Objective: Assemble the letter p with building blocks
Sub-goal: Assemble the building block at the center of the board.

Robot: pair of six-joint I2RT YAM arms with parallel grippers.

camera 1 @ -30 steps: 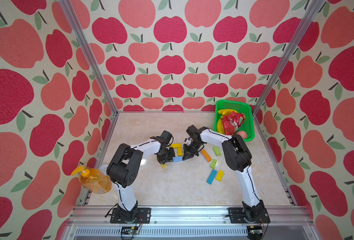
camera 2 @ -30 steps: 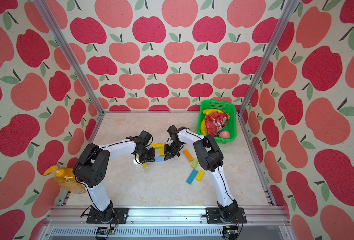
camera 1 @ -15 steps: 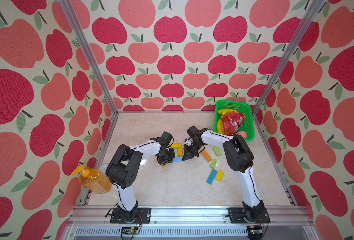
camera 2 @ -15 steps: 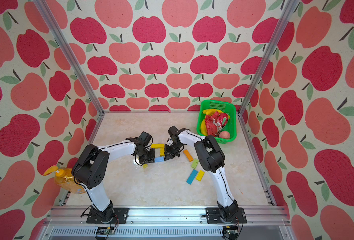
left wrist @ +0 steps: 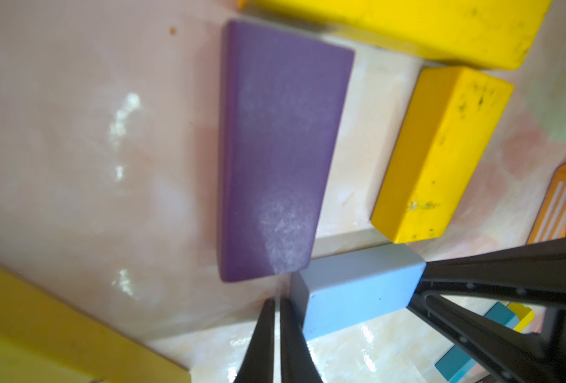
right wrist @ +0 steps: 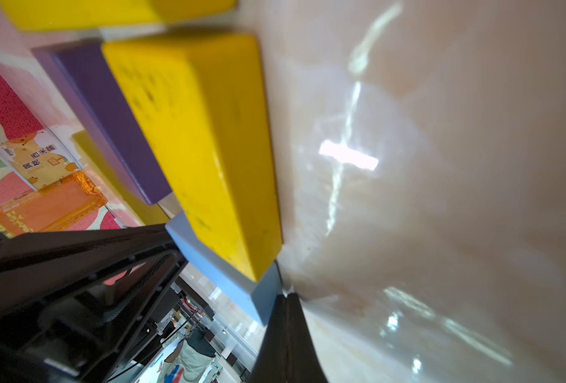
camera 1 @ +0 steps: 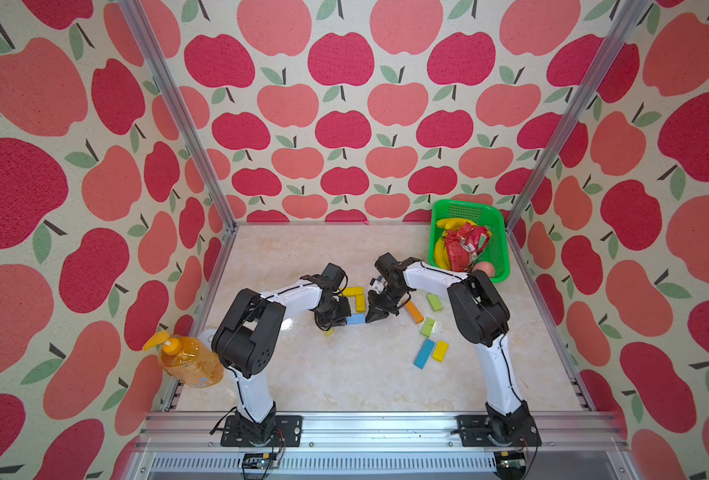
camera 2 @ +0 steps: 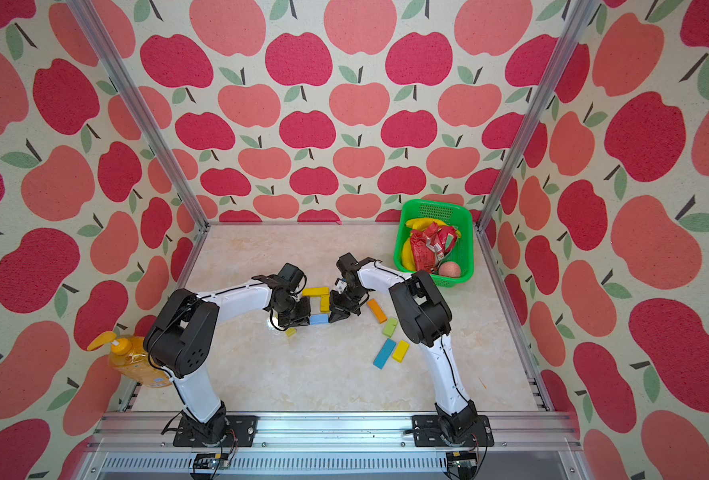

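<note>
Plainly, both grippers sit low over the middle of the table [camera 1: 344, 382], one at each end of the light blue block [camera 1: 357, 319]. We see the left gripper [left wrist: 275, 303] clenched, its fingers close together with only a slit between them and nothing in it, the tips against one end of that block. The right gripper [right wrist: 286, 296] is clenched and empty too, its tips at the other end. Neither grasps anything.

The letter p [camera 2: 318, 319] lies between them, yet from above we make out only part of it: the long yellow block [camera 2: 315, 291] across the top, the short yellow block [camera 2: 324, 304] under it, and the light blue one. The purple block [left wrist: 271, 149] is hidden beneath the left gripper in both top views and shows only in the wrist views, facing the short yellow block across bare table. We cannot tell whether its corner quite meets the light blue block. Another yellow block [camera 1: 327, 332] peeps out under the left gripper. The left wrist view cuts it off and shows it apart from the purple one.

Loose nearby lie the orange block [camera 1: 414, 311], a light green block [camera 1: 427, 327], and the blue block [camera 1: 424, 353] beside a small yellow block [camera 1: 440, 350]. The orange bottle [camera 1: 186, 361] is partly covered by the left arm.
</note>
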